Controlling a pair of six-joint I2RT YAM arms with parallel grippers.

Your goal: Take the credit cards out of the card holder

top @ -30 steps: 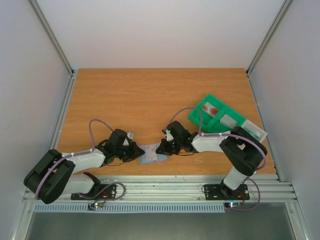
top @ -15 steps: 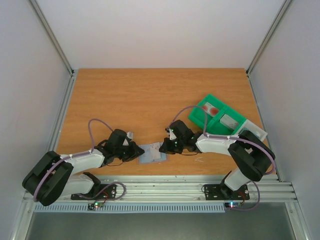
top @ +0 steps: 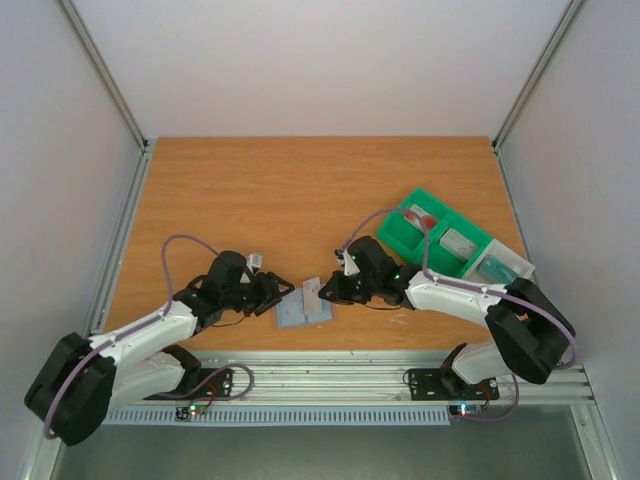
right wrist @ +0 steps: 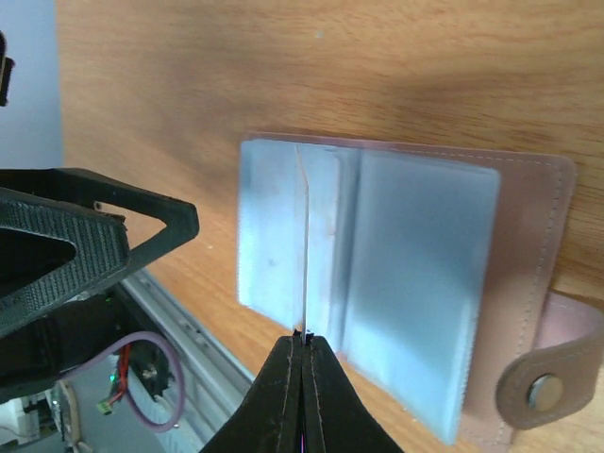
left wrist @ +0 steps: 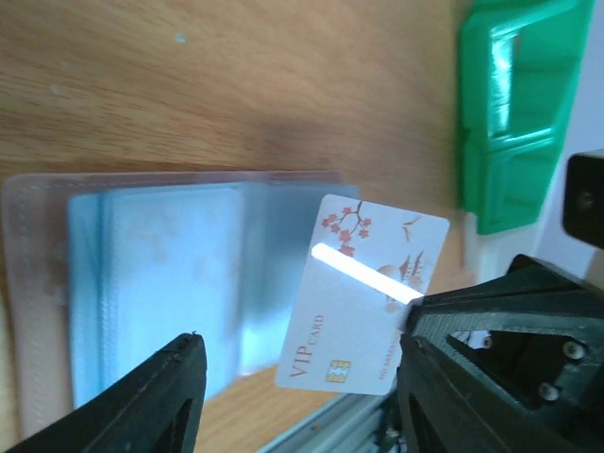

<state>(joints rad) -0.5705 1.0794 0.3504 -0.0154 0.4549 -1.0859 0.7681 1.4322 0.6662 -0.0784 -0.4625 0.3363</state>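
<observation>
The wooden table (top: pixel 300 180) fills the middle of the overhead view, and the left arm (top: pixel 150 335) reaches in from the lower left while the right arm (top: pixel 470 295) reaches in from the lower right, their tips nearly meeting at lower centre. A green tray (top: pixel 395 232) with compartments lies at the right of the frame, well apart from the arms' tips; a card with a red mark (top: pixel 424 217) lies in its upper compartment and a grey card (top: pixel 458 243) in the next one. The card holder (top: pixel 300 315) (left wrist: pixel 160 274) (right wrist: pixel 415 283) lies open and flat at the lower centre of the table, just above the metal rail, between the two claws. It shows pale blue clear pockets inside a pinkish-tan cover, with a strap and snap button (right wrist: pixel 541 390) at the lower right of the right wrist view. The white card (left wrist: pixel 363 302) (top: pixel 311 291) bears red blossoms, a gold chip and the words VIP CARD. It is held up on edge over the holder's pockets, and whether it touches them cannot be told. The right claw (right wrist: pixel 304 342) (top: pixel 322 292) is clenched, pinching this card by one edge between its fingertips. The left claw (top: pixel 278 293) (left wrist: pixel 298 340) is released, its fingers (left wrist: pixel 160 396) spread wide and gripping nothing, just left of the holder in the overhead view.
</observation>
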